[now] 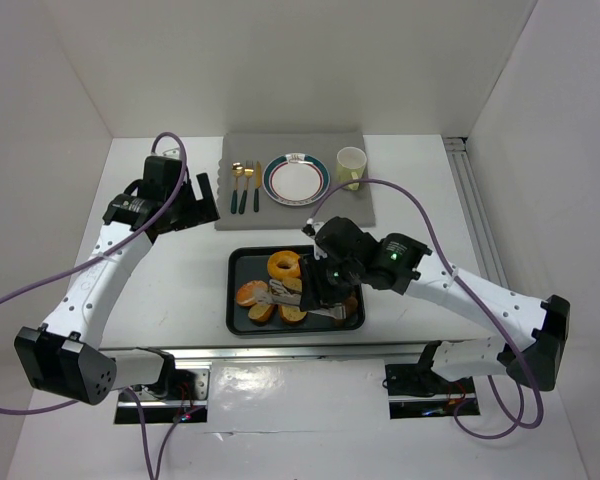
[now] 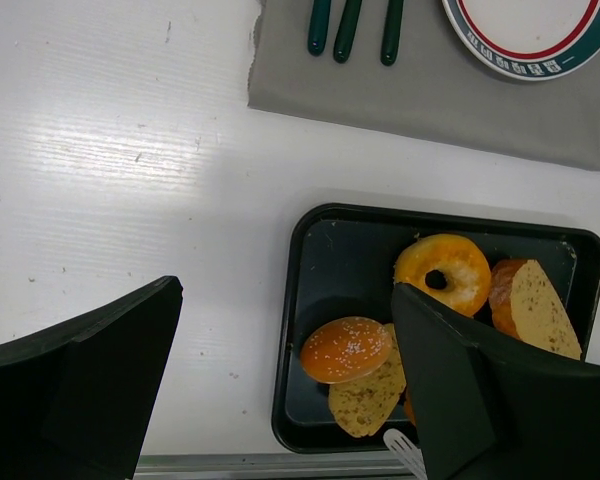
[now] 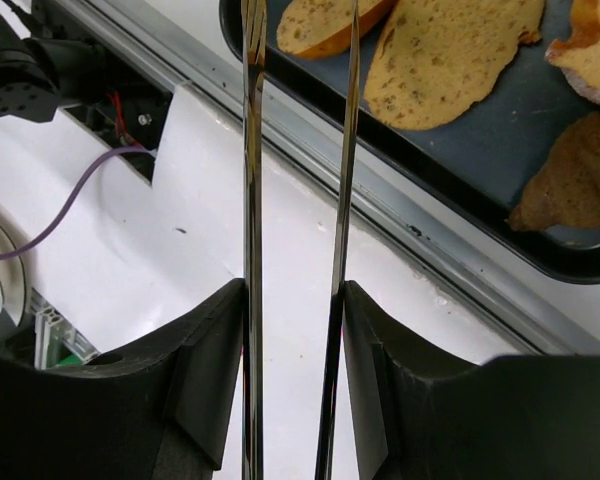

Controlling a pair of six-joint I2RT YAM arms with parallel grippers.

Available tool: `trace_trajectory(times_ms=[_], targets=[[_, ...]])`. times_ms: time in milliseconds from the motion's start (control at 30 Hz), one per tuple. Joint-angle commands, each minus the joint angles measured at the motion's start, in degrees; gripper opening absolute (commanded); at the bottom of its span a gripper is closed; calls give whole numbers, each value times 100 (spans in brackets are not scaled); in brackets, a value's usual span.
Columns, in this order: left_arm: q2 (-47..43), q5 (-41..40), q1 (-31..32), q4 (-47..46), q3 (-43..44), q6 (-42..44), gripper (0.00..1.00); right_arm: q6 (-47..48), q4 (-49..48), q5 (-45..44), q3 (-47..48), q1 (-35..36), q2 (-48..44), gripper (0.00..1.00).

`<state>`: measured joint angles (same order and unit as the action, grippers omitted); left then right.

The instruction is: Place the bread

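**Progress:** nothing you can count as done. The plate [image 1: 294, 180], on the mat [image 1: 360, 205] at upper centre of the top view, is bare. All bread [image 3: 450, 50] lies in the tray [image 1: 238, 300] at centre frame: bagel [image 1: 284, 266], bun [image 2: 346, 349], slices [image 2: 365, 405]. Left for you, as I judge it: pinch a piece, lift, carry, set down.

**Right arm:** reaches leftward from lower right, bent low over the tray. The right tool [image 3: 295, 340] is clamped on tongs [image 3: 252, 200], whose blades stand narrowly apart. Whether their tips grip bread you cannot tell.

**Left arm:** stretched up the left of frame, over tabletop [image 2: 100, 150] beside the mat. The left tool [image 2: 285, 300] is spread wide, holding nothing
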<state>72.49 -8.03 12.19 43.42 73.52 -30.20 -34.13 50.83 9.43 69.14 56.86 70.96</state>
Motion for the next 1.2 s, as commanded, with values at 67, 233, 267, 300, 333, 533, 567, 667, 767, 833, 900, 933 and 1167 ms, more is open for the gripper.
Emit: trace_trajectory(times_ms=[67, 233, 267, 300, 333, 533, 567, 667, 767, 833, 900, 933, 1167], targets=[[-68, 126, -32, -62, 110, 40, 100, -260, 269, 270, 240, 44, -161, 49], [-68, 179, -32, -114, 58, 40, 100, -208, 428, 594, 65, 97, -161, 49], [-68, 179, -32, -114, 58, 40, 100, -208, 428, 665, 12, 97, -161, 49], [-68, 179, -32, -167, 58, 40, 100, -208, 428, 665, 11, 149, -161, 49], [-68, 179, -32, -167, 5, 40, 100, -208, 428, 665, 11, 150, -83, 49], [-121, 311, -32, -220, -170, 40, 100, -155, 473, 560, 11, 150, 190, 52], [-121, 311, -32, -220, -171, 40, 100, -155, 472, 629, 11, 150, 251, 53], [-173, 311, -32, -220, -224, 40, 100, -208, 244, 683, 11, 150, 313, 54], [-174, 311, -32, -220, -224, 40, 100, -208, 68, 683, 11, 150, 488, 56], [-174, 311, -32, -220, -224, 40, 100, -208, 68, 683, 64, 150, 542, 57], [-174, 259, -32, -220, -224, 40, 100, -208, 15, 683, 116, 150, 699, 57], [-174, 258, -32, -220, -224, 40, 100, -208, 15, 683, 117, 150, 700, 57], [-226, 258, -32, -220, -338, 40, 100, -260, 68, 507, 292, 150, 1051, 62]])
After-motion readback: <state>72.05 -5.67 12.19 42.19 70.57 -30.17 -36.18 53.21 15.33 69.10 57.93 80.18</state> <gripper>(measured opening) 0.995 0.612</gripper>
